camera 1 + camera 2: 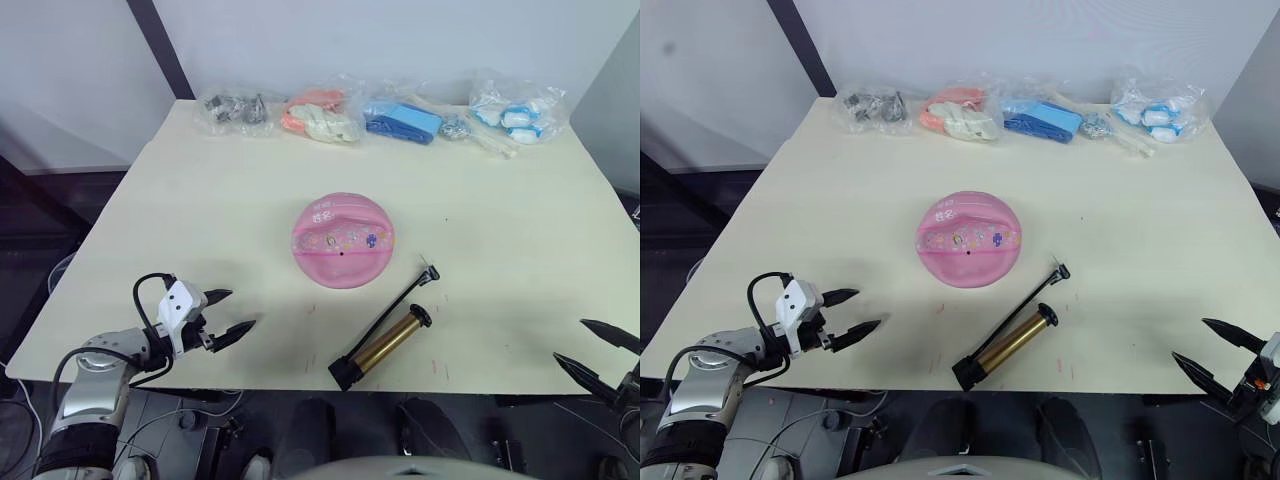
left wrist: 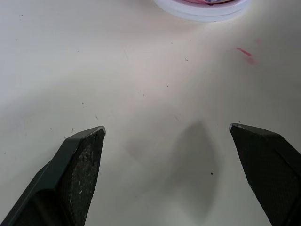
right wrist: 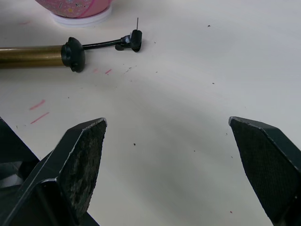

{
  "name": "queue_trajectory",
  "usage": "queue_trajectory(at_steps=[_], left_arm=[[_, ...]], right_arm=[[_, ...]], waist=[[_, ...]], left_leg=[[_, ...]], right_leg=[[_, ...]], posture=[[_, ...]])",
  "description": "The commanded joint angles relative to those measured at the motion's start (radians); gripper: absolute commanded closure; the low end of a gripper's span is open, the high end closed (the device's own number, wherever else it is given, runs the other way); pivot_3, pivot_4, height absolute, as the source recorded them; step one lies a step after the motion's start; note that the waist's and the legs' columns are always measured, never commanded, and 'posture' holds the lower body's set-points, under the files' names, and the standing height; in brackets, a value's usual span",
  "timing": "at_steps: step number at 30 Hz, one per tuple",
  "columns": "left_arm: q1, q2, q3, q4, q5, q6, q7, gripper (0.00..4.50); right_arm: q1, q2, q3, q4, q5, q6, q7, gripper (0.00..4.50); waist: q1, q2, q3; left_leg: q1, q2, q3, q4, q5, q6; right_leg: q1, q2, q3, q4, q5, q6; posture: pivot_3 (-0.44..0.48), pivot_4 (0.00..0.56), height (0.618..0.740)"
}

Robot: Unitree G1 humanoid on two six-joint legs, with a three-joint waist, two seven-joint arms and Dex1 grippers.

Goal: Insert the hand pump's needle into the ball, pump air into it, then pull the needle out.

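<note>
- ball (image 1: 343, 239) sagging mid table (image 1: 180, 200)
- hand pump (image 1: 385, 345) lying near it, needle (image 3: 137, 22) free
- left hand (image 1: 226, 312) wide, empty
- right hand (image 1: 597, 350) wide, empty

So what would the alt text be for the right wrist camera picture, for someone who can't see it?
Two open black gripper fingers frame a pale table. Beyond them lies the brass hand pump, its short black hose ending in an upright needle, beside the edge of the pink ball.
</note>
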Motion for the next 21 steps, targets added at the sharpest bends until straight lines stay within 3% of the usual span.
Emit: queue_trajectory(at_steps=[1, 12, 17, 21], left_arm=[[0.023, 0.022, 0.033, -0.049, -0.021, 0.016, 0.005, 0.0], [0.06, 0.022, 0.042, -0.169, -0.044, 0.08, 0.017, 0.0], [0.066, 0.021, -0.005, -0.293, -0.061, 0.161, 0.004, 0.0], [0.067, 0.001, -0.073, -0.439, -0.067, 0.265, 0.029, 0.0]], right_arm=[[-0.028, -0.015, -0.01, 0.023, 0.015, -0.027, 0.043, 0.13], [-0.101, -0.012, -0.004, 0.142, 0.008, -0.08, 0.138, 0.13], [-0.092, -0.013, -0.012, 0.105, 0.057, -0.056, 0.2, 0.13], [-0.05, -0.011, 0.001, -0.018, 0.09, -0.003, 0.206, 0.13]], waist=[[-0.001, 0.0, 0.0], [0.001, 0.0, 0.0], [-0.001, 0.0, 0.0], [-0.001, 0.001, 0.0]], left_leg=[[0.0, 0.0, 0.0, 0.0, 0.0, 0.0], [0.0, 0.0, 0.001, 0.0, 0.0, 0.0], [0.0, 0.0, 0.001, 0.0, 0.0, 0.0], [0.001, 0.001, 0.001, 0.0, 0.0, 0.0]], right_leg=[[0.0, 0.0, 0.0, 0.0, 0.0, 0.001], [0.0, 0.0, 0.001, 0.0, 0.0, 0.0], [0.0, 0.0, 0.001, 0.0, 0.0, 0.0], [0.0, 0.0, 0.001, 0.0, 0.0, 0.0]], posture=[[0.0, 0.15, 0.736], [0.0, 0.15, 0.736], [0.0, 0.15, 0.736], [0.0, 0.15, 0.736]])
